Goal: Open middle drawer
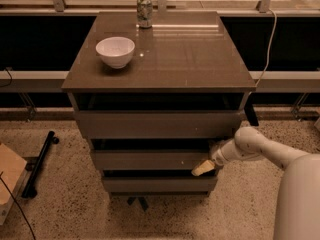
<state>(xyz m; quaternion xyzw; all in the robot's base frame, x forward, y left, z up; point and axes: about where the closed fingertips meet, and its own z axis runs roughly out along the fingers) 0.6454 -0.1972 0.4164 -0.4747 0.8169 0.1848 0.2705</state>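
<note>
Camera view, looking down from the near side on a brown, glossy-topped cabinet (190, 54) with three drawer fronts stacked below its top; the wide, shallow grey-brown middle drawer (150, 160) lies between the taller, wider top drawer (155, 124) and the slim bottom drawer (157, 184), with a dark band of shadow along its upper edge; how far out it stands from the other two cannot be told from this angle; the robot's smooth white arm (255, 146) reaches in from the lower right, and its gripper (204, 167), a pale tan tip, sits at the lower right corner of the middle drawer front, touching or just beside that edge; whether the claw is wide, narrow or holding the edge cannot be told; on the cabinet top a round white bowl (115, 51) stands near the left side, and a small upright metal can (144, 11) stands at the far edge, near the middle, well apart from the bowl; a thin white cable (270, 39) hangs down on the far right, beside the cabinet; on the speckled stone floor (70, 204) to the left lie a black pole (39, 164), set at a slant, and a brown cardboard box (9, 176) cut off by the left border.
</note>
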